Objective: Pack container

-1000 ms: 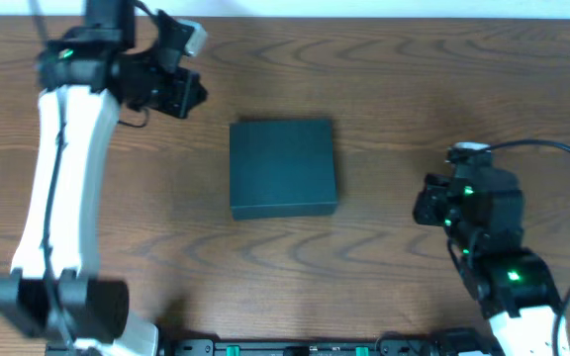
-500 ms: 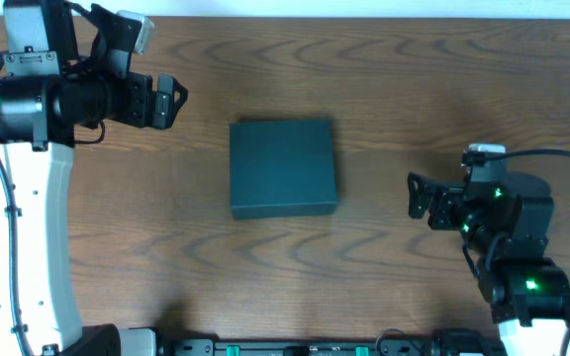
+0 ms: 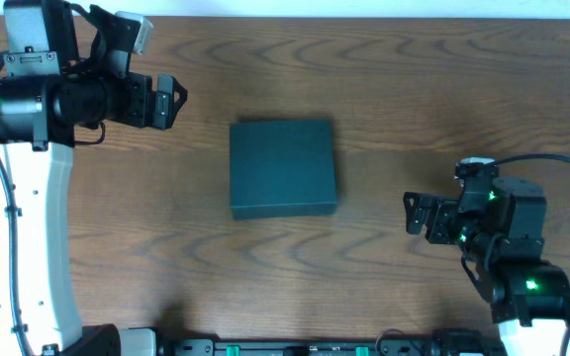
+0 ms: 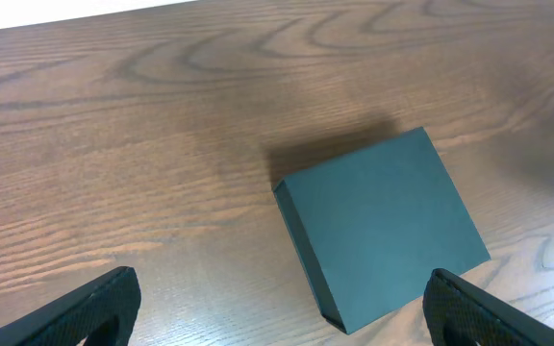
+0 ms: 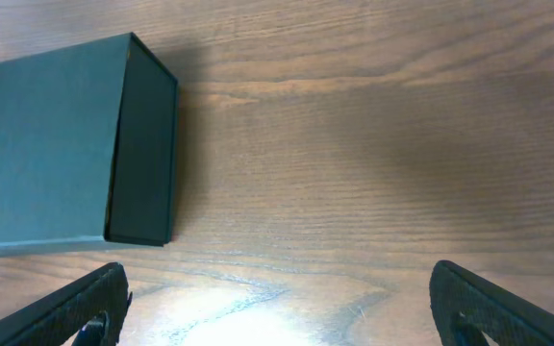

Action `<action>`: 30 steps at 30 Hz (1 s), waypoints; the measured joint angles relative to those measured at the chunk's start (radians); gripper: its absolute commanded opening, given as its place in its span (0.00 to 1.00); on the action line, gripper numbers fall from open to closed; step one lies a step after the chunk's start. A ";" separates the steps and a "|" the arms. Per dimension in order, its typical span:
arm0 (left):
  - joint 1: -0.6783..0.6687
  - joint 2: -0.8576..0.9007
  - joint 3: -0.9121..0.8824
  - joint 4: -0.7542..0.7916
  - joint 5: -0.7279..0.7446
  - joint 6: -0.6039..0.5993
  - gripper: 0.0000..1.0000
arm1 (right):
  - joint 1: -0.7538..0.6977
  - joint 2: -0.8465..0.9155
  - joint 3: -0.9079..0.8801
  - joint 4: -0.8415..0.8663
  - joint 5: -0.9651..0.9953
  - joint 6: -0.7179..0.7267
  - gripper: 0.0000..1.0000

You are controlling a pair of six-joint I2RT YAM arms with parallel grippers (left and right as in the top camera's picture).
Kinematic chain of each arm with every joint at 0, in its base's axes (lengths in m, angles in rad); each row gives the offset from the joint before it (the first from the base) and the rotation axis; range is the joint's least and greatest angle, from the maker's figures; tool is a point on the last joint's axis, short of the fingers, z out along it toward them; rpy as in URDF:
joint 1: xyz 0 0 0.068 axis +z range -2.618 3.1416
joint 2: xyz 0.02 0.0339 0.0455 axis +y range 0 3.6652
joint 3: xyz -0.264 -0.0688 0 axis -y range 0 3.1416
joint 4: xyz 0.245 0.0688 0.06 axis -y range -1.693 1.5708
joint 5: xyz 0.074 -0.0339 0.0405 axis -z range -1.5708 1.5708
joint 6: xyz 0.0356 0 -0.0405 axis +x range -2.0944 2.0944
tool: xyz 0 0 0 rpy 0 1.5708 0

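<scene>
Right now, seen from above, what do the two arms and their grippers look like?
The left arm has a long white link with a black cable along it, black joints and a green light. The right arm is mostly black, with green lights and a black cable. The left gripper and right gripper are black.

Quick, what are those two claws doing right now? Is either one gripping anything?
Left gripper: open, holding nothing.
Right gripper: open, holding nothing.
</scene>
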 measured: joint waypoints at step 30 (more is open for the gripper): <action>0.009 -0.183 -0.067 -0.076 -0.325 -0.048 0.95 | 0.000 0.000 0.000 -0.001 -0.001 0.000 0.99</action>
